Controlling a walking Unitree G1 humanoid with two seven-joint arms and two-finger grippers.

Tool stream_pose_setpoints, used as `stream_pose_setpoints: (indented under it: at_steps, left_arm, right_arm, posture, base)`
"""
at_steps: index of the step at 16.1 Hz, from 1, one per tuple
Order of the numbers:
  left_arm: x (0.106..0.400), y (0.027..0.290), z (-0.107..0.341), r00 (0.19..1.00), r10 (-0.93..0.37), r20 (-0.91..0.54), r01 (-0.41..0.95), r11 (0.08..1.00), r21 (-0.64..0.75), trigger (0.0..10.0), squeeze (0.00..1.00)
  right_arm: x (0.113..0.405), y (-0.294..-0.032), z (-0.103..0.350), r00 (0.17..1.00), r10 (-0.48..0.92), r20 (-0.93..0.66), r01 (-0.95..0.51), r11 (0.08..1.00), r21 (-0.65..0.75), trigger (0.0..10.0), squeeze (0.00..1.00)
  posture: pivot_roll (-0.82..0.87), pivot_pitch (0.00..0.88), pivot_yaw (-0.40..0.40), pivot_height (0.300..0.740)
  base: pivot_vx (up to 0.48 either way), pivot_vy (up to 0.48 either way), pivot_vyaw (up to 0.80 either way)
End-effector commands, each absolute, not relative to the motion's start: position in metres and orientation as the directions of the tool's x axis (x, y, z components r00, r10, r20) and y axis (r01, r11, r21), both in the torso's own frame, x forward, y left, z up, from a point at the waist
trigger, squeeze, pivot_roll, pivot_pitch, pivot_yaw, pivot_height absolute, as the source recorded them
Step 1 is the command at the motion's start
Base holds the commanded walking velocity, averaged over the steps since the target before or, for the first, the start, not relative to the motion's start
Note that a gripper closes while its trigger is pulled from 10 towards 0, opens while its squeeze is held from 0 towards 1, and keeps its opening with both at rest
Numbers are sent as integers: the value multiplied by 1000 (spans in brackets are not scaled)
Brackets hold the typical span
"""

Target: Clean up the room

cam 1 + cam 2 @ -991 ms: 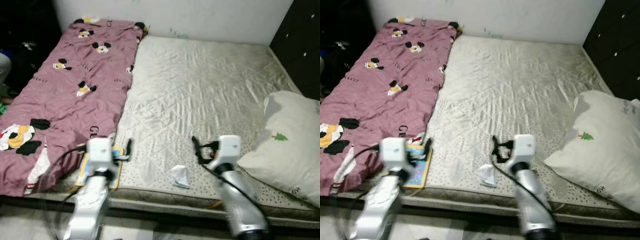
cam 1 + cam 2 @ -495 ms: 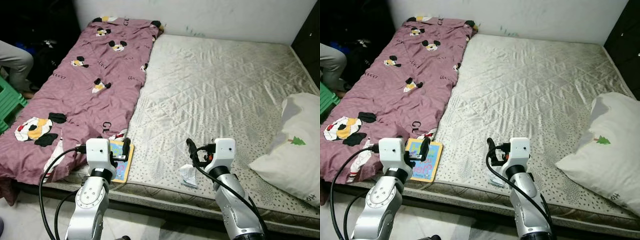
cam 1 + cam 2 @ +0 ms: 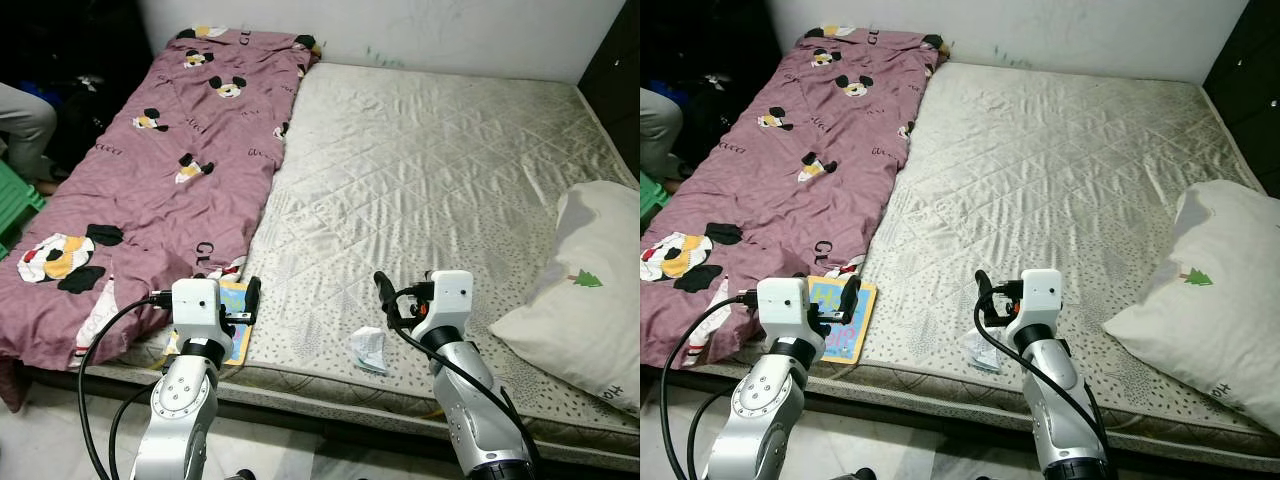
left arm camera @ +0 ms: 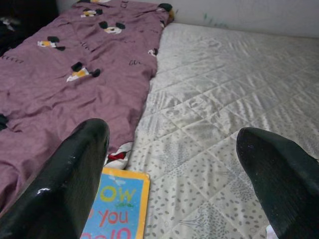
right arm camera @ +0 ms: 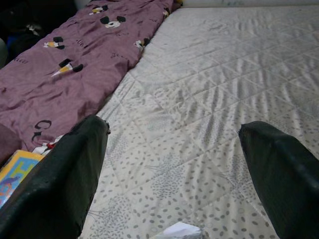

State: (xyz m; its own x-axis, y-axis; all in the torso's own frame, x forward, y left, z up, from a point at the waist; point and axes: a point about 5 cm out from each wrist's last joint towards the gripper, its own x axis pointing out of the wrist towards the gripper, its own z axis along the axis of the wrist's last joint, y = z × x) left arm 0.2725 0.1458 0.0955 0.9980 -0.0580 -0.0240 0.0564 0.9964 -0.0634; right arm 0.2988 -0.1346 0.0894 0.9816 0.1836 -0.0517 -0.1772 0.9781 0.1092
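A: How are the arms posed?

B: Both reach up from the bottom edge of the head views, forearms raised over the near edge of the bed (image 3: 430, 150). The left hand (image 3: 250, 299) sits lower left of the frame, the right hand (image 3: 384, 298) lower centre. Each wrist view shows its two black fingers set wide apart with nothing between them.

A: What lies near them?

B: A book (image 3: 837, 317) with a yellow border lies flat on the mattress, lower left, just under the left hand. Its long axis runs from the near edge of the bed toward the wall, tilted a little to the right at the top. Its upper left corner touches the purple quilt (image 3: 150, 170). In the left wrist view the book (image 4: 118, 209) shows coloured letters on blue.

A: And by the right hand?

B: A crumpled white paper (image 3: 367, 349) sits bottom centre, near the bed's front edge, just below and left of the right hand, apart from its fingers. It has no clear long axis.

A: Anything else?

B: A white pillow (image 3: 590, 290) with a small green tree print lies at the right edge. The quilt covers the bed's left strip, running lengthwise to the wall. A person's leg (image 3: 25, 115) shows at the far left.
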Motion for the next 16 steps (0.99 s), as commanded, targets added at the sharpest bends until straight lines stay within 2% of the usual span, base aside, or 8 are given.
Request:
stream_pose_setpoints:
  at_steps: [1,4,8,16]
  left_arm:
    - [271,150,94,999,-36,-36,33,997,-71,10000,0]
    - [271,150,95,999,-30,-38,27,997,-72,10000,0]
    - [270,150,94,999,-27,-41,24,997,-72,10000,0]
    - [272,149,95,999,-25,-42,22,997,-69,10000,0]
  right_arm:
    - [296,-135,91,982,186,-46,-179,976,122,10000,0]
    - [294,-133,92,979,202,-42,-196,974,114,10000,0]
    - [294,-132,92,977,207,-44,-201,973,112,10000,0]
    - [294,-131,92,975,215,-49,-209,972,106,10000,0]
  posture:
    - [-6,183,-16,740]
    - [-9,195,-16,740]
    - [-9,197,-17,715]
    - [-10,195,-18,625]
  base:
    - [0,0,0]
    - [0,0,0]
    - [0,0,0]
    - [0,0,0]
